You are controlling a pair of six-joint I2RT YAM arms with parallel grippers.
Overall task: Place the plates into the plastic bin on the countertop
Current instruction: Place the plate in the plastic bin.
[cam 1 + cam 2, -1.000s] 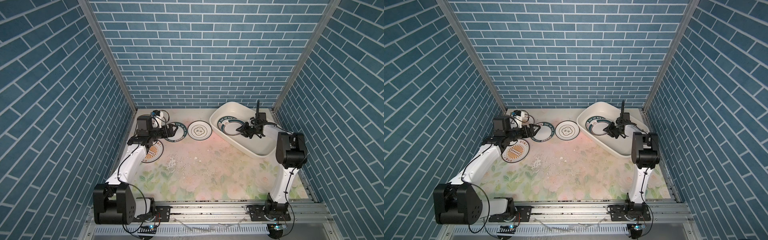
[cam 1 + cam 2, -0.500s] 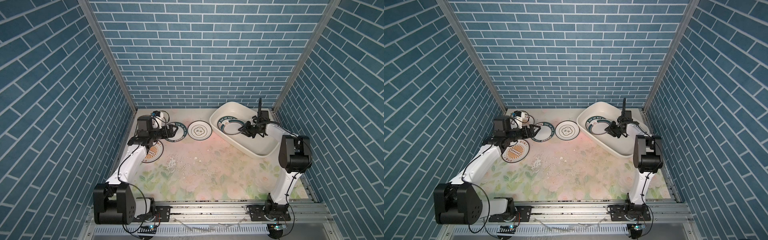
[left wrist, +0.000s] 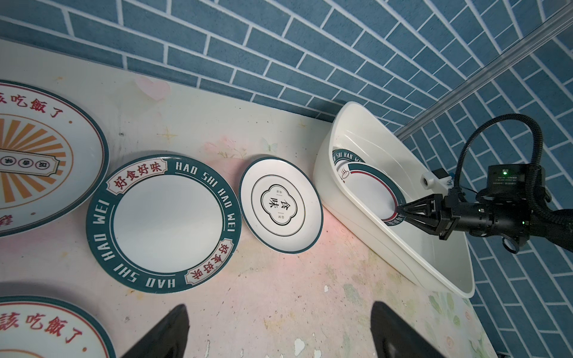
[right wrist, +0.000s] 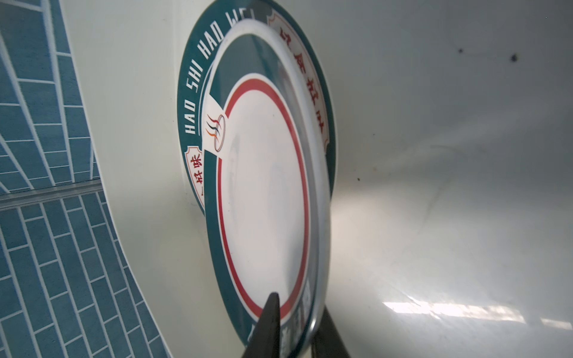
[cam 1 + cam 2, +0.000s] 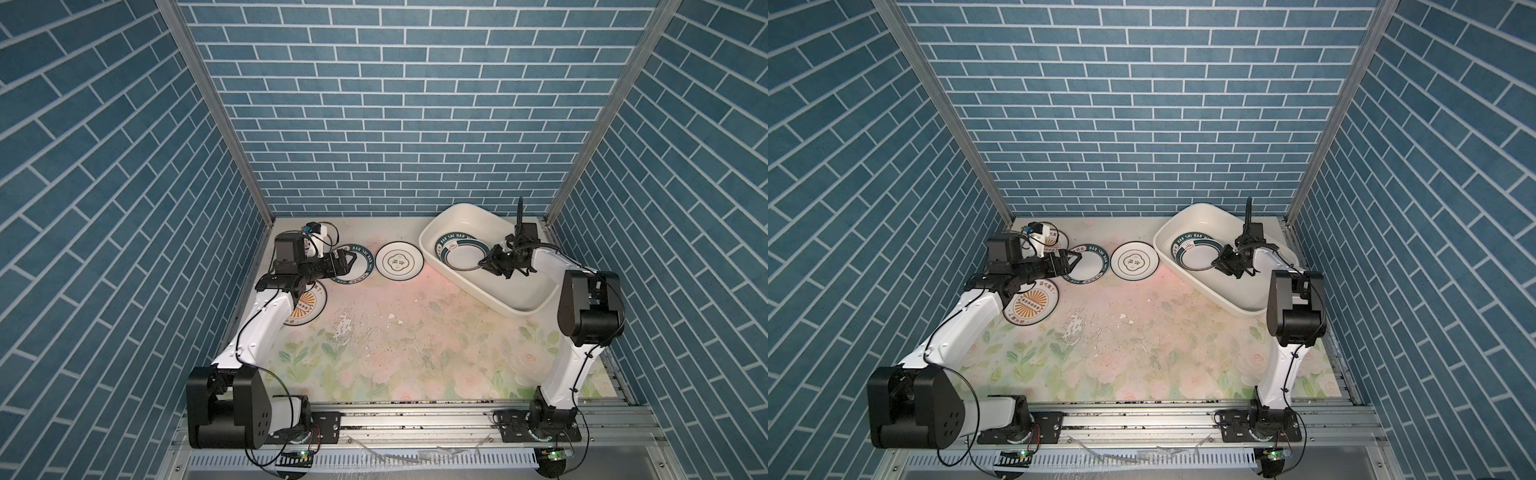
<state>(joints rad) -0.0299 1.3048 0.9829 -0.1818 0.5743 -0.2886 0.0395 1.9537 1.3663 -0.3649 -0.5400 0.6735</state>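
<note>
Inside the plastic bin (image 4: 434,155), the right gripper (image 4: 297,310) closes its dark jaws over the near rim of the green-ringed plate (image 4: 263,186), which lies on the lettered plate (image 4: 190,93), with the blue tiled wall (image 4: 46,248) beyond.

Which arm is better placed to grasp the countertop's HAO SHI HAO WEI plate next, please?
Left: the open left gripper hovers by the HAO SHI HAO WEI plate, while the right gripper pinches a red-ringed plate inside the plastic bin.
</note>
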